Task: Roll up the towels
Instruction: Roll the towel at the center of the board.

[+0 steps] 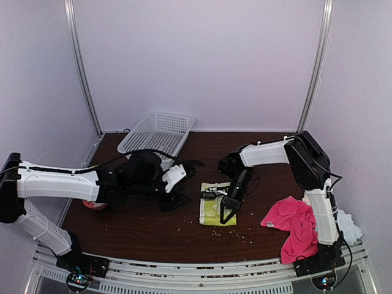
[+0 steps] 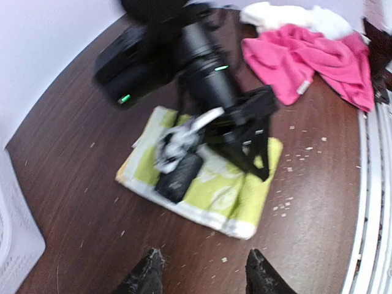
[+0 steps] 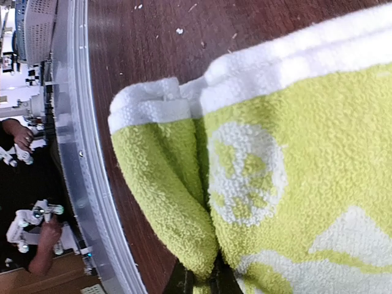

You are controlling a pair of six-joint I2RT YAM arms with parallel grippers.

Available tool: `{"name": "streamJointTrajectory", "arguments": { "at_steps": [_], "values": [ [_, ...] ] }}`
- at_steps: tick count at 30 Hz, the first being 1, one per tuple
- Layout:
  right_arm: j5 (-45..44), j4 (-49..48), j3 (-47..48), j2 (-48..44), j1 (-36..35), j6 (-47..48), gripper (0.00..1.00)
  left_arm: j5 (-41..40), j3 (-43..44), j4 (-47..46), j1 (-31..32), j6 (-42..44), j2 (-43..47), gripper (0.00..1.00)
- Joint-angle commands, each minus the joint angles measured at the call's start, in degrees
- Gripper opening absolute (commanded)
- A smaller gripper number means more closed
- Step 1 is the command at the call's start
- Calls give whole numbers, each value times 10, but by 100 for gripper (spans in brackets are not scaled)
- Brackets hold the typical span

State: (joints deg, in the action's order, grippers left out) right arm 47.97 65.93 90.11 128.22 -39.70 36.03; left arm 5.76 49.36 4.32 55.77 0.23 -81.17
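The lime-yellow towel [image 1: 217,211] with a white pattern lies flat on the dark table, partly folded; it also shows in the left wrist view [image 2: 226,190] and fills the right wrist view [image 3: 275,159]. My right gripper [image 1: 228,212] [image 2: 257,164] [image 3: 205,283] stands on the towel's near edge, shut on a raised fold of it. My left gripper [image 1: 176,199] [image 2: 202,275] is open and empty, well above bare table just left of the towel. The hot-pink towel [image 1: 294,223] [image 2: 312,58] lies crumpled at the right. A cream towel [image 2: 294,15] and a pale one [image 1: 349,226] lie beyond it.
A white plastic basket [image 1: 156,131] [image 2: 12,239] lies tilted at the back left. A red round thing [image 1: 92,205] sits under the left arm. Small crumbs are scattered on the table near the lime towel. A metal rail [image 1: 202,278] runs along the near edge.
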Motion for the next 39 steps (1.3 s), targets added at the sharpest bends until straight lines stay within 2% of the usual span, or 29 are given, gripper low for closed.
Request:
{"name": "streamJointTrajectory", "arguments": {
  "at_steps": [1, 5, 10, 13, 15, 22, 27, 29, 31, 34, 37, 39],
  "values": [
    [-46, 34, 37, 88, 17, 2, 0, -53, 54, -29, 85, 129, -60, 47],
    [-41, 27, 39, 101, 19, -4, 0, -31, 133, 19, 102, 156, -161, 46],
    [-46, 17, 30, 99, 19, -8, 0, -5, 192, 36, 102, 193, -245, 46],
    [-47, 11, 23, 96, 19, -9, 0, 3, 225, 59, 102, 205, -289, 42],
    [-47, 7, 19, 95, 19, -12, 0, -2, 236, 68, 102, 210, -311, 37],
    [-43, 3, 16, 93, 19, -15, 0, -6, 238, 74, 102, 213, -342, 38],
    [-41, 8, 23, 90, 19, -13, 0, -18, 245, 78, 102, 207, -361, 20],
    [-39, 14, 26, 81, 19, -11, 1, -23, 245, 77, 102, 206, -364, 17],
    [-31, 30, 34, 64, 19, 0, 6, -28, 245, 81, 102, 206, -368, 12],
    [-6, 77, 61, 31, 28, 31, 21, -23, 243, 90, 102, 203, -364, 6],
    [10, 83, 74, -6, 52, 19, 27, -10, 244, 106, 102, 194, -356, 2],
    [3, 46, 71, -22, 71, -23, 28, -3, 247, 122, 102, 186, -354, 1]
  ]
}}
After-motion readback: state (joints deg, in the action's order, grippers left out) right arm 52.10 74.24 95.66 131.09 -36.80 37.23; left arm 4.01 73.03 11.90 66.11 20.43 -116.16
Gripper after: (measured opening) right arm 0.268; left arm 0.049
